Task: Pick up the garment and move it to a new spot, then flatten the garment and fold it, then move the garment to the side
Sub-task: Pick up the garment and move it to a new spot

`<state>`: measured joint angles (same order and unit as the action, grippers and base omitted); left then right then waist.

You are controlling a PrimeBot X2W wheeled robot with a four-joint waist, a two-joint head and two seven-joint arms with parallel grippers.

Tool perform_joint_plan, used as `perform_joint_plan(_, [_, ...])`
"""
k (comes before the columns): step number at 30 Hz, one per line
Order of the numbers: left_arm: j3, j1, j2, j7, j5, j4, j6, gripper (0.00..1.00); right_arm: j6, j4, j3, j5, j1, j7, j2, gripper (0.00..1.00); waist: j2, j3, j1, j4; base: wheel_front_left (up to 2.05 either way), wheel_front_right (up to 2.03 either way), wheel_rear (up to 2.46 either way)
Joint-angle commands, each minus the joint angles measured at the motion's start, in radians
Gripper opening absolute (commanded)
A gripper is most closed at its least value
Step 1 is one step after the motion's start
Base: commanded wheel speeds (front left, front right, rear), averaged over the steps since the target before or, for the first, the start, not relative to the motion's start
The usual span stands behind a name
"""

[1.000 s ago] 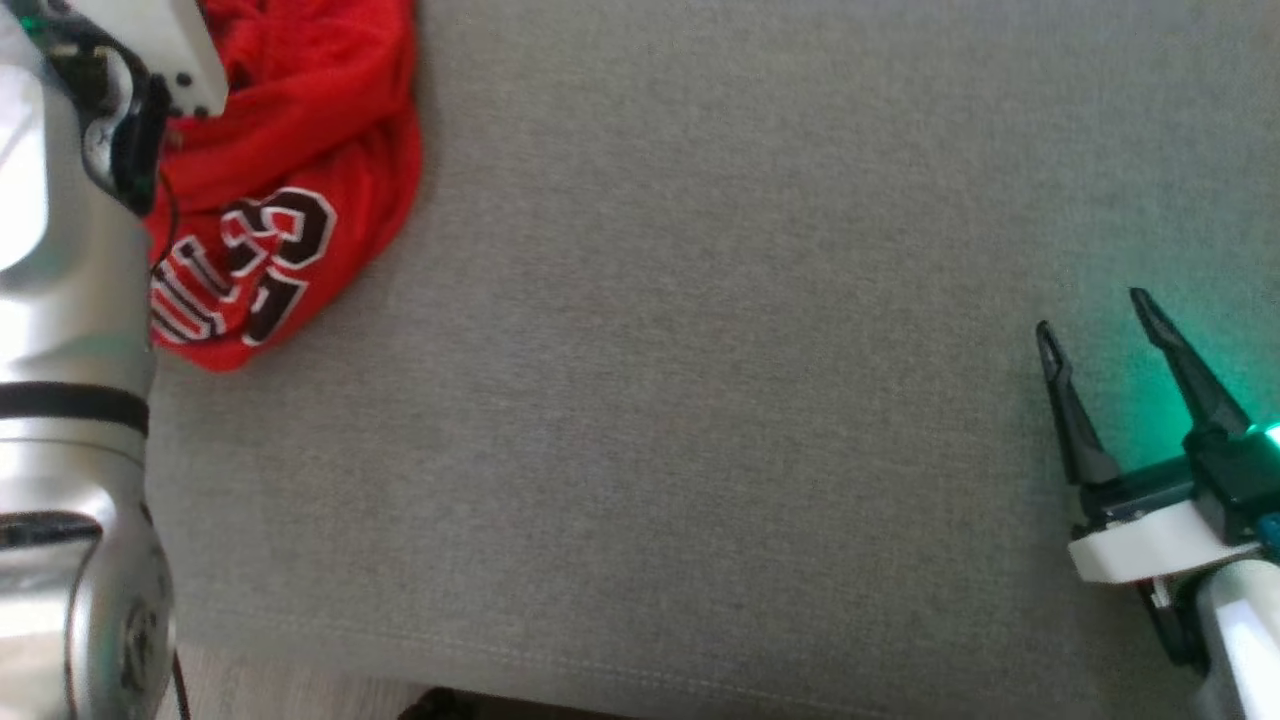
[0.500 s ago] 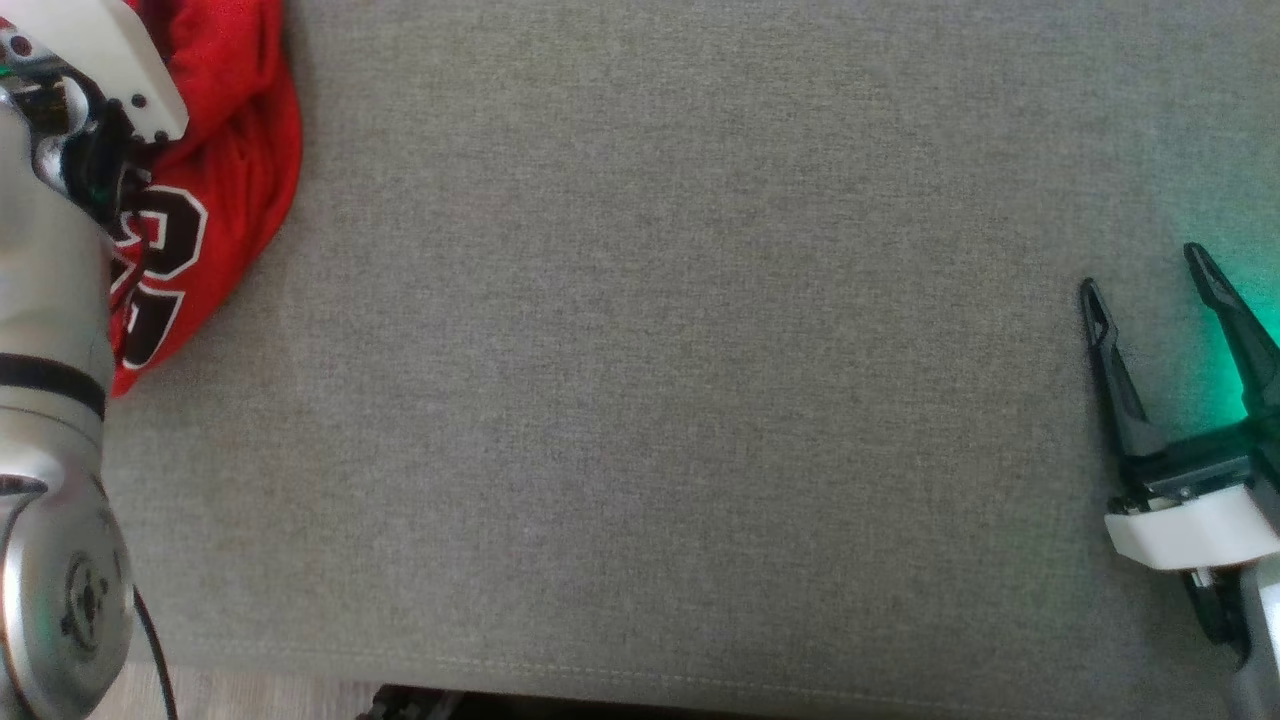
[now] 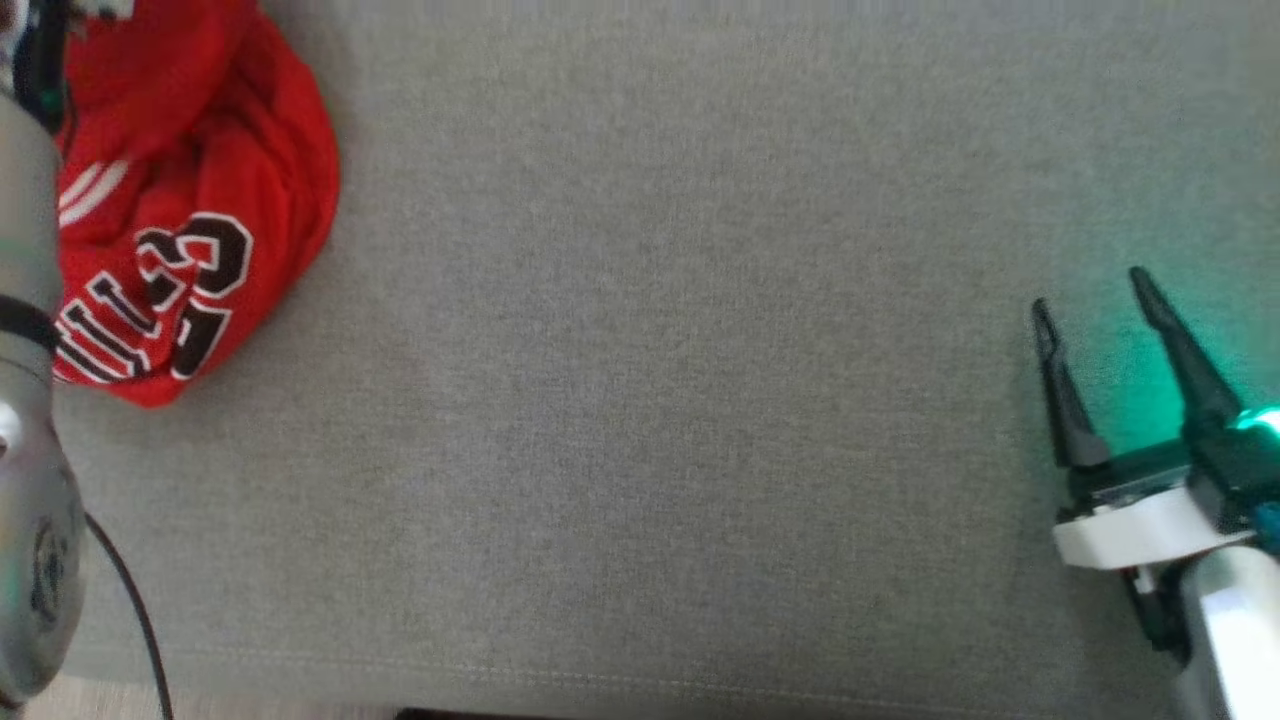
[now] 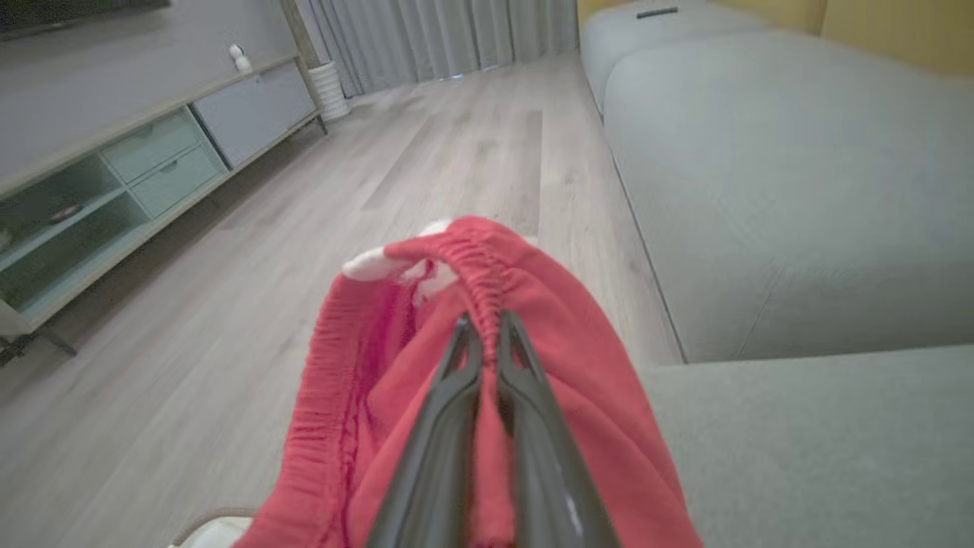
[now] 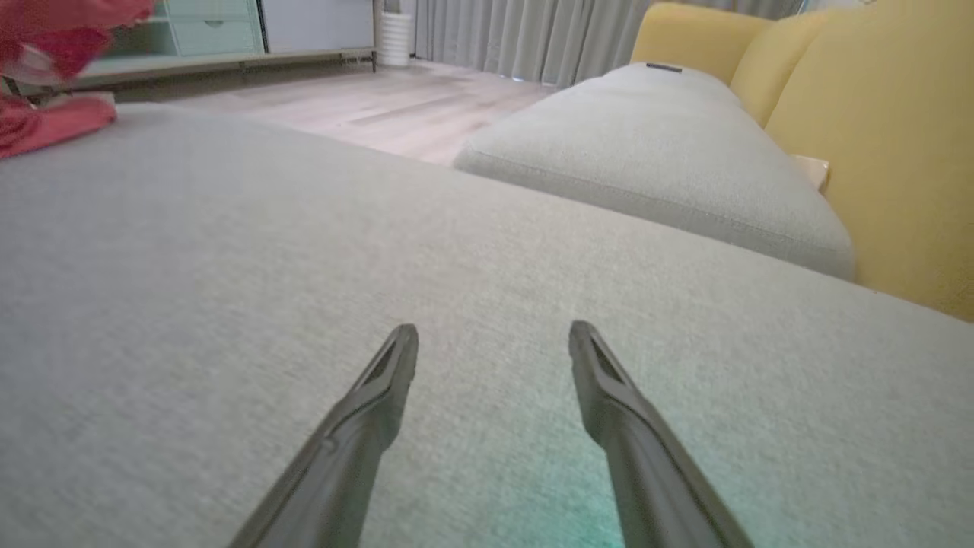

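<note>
1. Left fingers (image 4: 466,342) were clamped tight on the gathered waistband (image 4: 479,262) of the red garment (image 4: 586,365).
2. The garment sat bunched at the sofa seat's (image 3: 650,400) far left, right by that arm, with no clear long axis.
3. Right fingers (image 3: 1058,372) were spread wide and holding nothing, well apart on the right.
4. Bare seat lay between them, so I'd guess the carry goes rightward.

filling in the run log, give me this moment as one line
phase: pick-up | left gripper: shut on red garment at its elastic band | right gripper: open, empty, over grey cushion
</note>
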<state>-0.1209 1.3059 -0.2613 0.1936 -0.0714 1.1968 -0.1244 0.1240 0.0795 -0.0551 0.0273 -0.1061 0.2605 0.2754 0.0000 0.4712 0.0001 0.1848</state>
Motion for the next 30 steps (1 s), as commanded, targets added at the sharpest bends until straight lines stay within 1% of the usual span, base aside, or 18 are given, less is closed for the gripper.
perform_joint_plan(1, [-0.004,0.052,-0.058,0.022,0.007,-0.044,-0.003,0.0,0.007,-0.017,-0.028,-0.008,0.003,0.001,-0.007,1.0,0.0,-0.079,-0.0001,-0.006,0.0,0.0,0.0])
perform_joint_plan(4, [-0.045,0.074,-0.041,0.038,-0.007,-0.063,-0.005,0.0,0.007,0.005,-0.052,-0.012,0.002,0.001,-0.041,1.0,0.0,-0.156,-0.0001,-0.025,0.0,0.0,0.0])
perform_joint_plan(7, [-0.117,0.082,-0.015,0.039,-0.058,-0.083,-0.006,0.0,0.007,0.022,-0.079,-0.015,0.003,0.001,-0.084,1.0,0.0,-0.238,-0.0001,-0.062,0.0,0.0,0.0])
perform_joint_plan(11, [-0.229,0.077,0.002,0.002,-0.174,-0.131,-0.006,0.0,0.007,0.036,-0.107,-0.02,0.004,0.001,-0.136,1.0,0.0,-0.327,-0.0001,-0.139,0.0,0.0,0.0])
perform_joint_plan(14, [-0.332,0.054,0.004,-0.032,-0.27,-0.199,-0.006,0.0,0.007,0.04,-0.137,-0.021,0.006,0.001,-0.159,1.0,0.0,-0.373,-0.0001,-0.206,0.0,0.0,0.0])
perform_joint_plan(18, [-0.484,-0.005,0.006,-0.064,-0.385,-0.306,-0.006,0.0,0.007,0.047,-0.179,-0.024,0.019,0.001,-0.171,1.0,0.0,-0.409,-0.0001,-0.287,0.0,0.0,0.0])
perform_joint_plan(22, [-0.624,-0.069,0.0,-0.069,-0.482,-0.41,-0.006,0.0,0.007,0.046,-0.19,-0.028,0.028,0.001,-0.184,1.0,0.0,-0.419,-0.0001,-0.362,0.0,0.0,0.0])
perform_joint_plan(26, [-0.741,-0.148,0.007,-0.039,-0.532,-0.467,-0.006,0.0,0.007,0.041,-0.198,-0.032,0.025,0.001,-0.192,1.0,0.0,-0.4,-0.0001,-0.428,0.0,0.0,0.0])
perform_joint_plan(30, [-0.848,-0.249,0.032,0.018,-0.524,-0.472,-0.006,0.0,0.007,0.033,-0.193,-0.033,0.013,0.001,-0.197,1.0,0.0,-0.361,-0.0001,-0.477,0.0,0.0,0.0])
